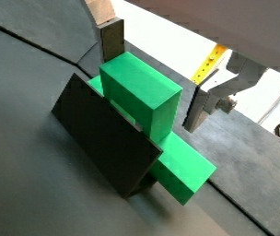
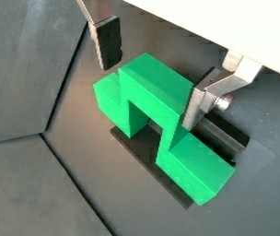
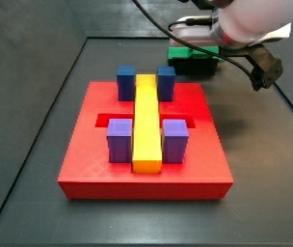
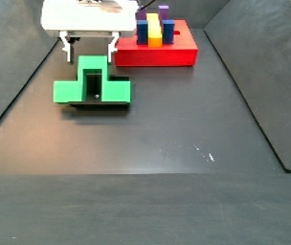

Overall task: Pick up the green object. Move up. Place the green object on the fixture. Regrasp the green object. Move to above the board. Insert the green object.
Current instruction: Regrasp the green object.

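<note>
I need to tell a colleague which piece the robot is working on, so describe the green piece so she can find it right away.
Start from the big red board, then look along the dark floor to the small black fixture. The green object rests on it, right under the robot's open hand. It is the only green piece, with a taller middle block and two lower side arms.

Green object (image 2: 149, 101): looking like smooth matt plastic, faces evenly coloured, edges crisp. Fixture (image 1: 106, 138) beneath it: showing as flat black, dull, no glare. Gripper (image 2: 155, 69) straddling the green block's raised middle, jaws apart; fingers (image 2: 210, 92) reading as brushed silver metal, catching light, dark pads looking matt. Board (image 3: 143, 169): red, appearing as plastic with a slight sheen. Floor (image 4: 174, 134): showing dark and matt, faintly scuffed.
</note>
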You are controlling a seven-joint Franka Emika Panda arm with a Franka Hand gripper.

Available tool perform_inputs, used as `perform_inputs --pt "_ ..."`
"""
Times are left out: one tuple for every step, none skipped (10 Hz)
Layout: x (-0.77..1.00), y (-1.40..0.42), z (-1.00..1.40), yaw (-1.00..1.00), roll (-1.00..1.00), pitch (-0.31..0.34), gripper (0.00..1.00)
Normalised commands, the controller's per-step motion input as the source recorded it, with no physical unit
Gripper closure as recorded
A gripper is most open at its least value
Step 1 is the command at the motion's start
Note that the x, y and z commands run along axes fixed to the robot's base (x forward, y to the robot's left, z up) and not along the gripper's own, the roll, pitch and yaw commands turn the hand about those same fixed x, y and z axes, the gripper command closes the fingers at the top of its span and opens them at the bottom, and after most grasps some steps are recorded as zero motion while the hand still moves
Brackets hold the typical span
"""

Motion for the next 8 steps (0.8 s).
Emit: perform_inputs --pt "0.01 0.0 -0.2 0.0 0.07 0.0 0.0" --pt "0.03 0.0 -0.28 0.0 0.0 0.0 0.0" --pt "0.05 0.0 -0.14 0.0 0.04 0.0 0.0" --pt "0.0 0.0 0.0 0.0 0.0 0.0 0.0" --pt "0.0 0.0 0.0 0.0 0.0 0.0 1.0" --pt "0.0 0.0 0.0 0.0 0.0 0.0 1.0" --pt "0.0 0.0 0.0 0.0 0.0 0.0 1.0" --pt "0.0 0.0 0.0 0.0 0.0 0.0 1.0"
